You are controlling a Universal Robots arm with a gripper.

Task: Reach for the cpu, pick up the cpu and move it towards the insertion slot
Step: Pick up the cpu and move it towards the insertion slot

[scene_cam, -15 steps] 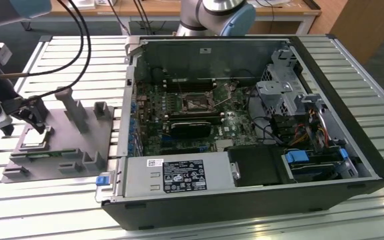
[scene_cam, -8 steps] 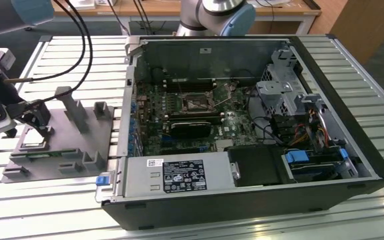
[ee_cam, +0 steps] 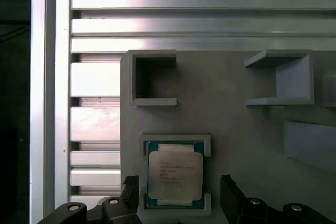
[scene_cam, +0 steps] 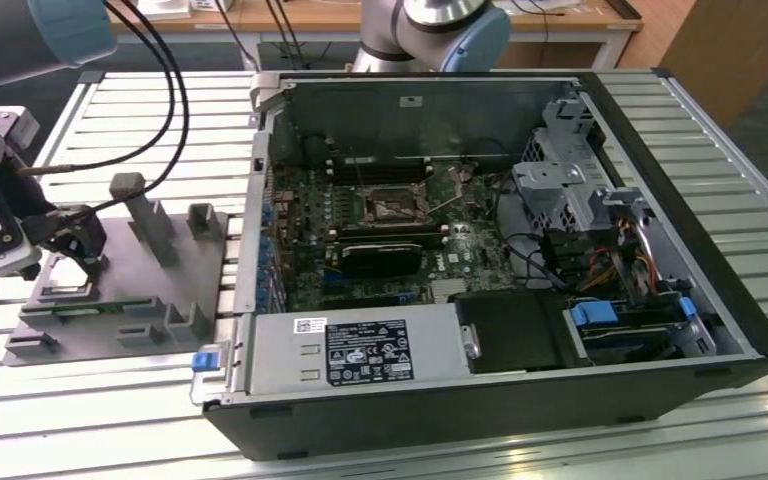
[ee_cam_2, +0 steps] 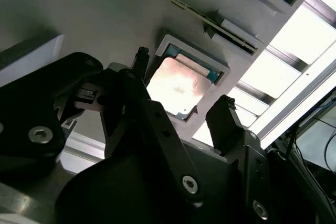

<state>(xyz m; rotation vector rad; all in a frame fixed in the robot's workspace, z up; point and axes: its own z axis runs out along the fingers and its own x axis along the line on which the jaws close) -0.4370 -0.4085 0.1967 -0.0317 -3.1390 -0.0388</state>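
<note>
The cpu [ee_cam: 175, 174] is a flat square chip with a silvery top. It lies in a shallow square nest on the grey fixture plate [scene_cam: 171, 270], at the exterior view's left. My gripper [ee_cam: 181, 188] is open just above it, one black finger on each side of the chip [ee_cam_2: 176, 90] and neither touching it. In the exterior view the gripper [scene_cam: 77, 248] hangs low over the plate's left part. The insertion slot [scene_cam: 394, 206], a square socket with a shiny frame and thin lever, sits on the motherboard inside the open computer case.
Grey upright blocks [scene_cam: 137, 205] stand on the fixture plate close to the gripper. The open computer case [scene_cam: 491, 400] lies to the exterior view's right on a slatted metal table [scene_cam: 91, 420]. Black cables [scene_cam: 157, 90] hang off my arm. A second arm's base [scene_cam: 431, 30] stands behind the case.
</note>
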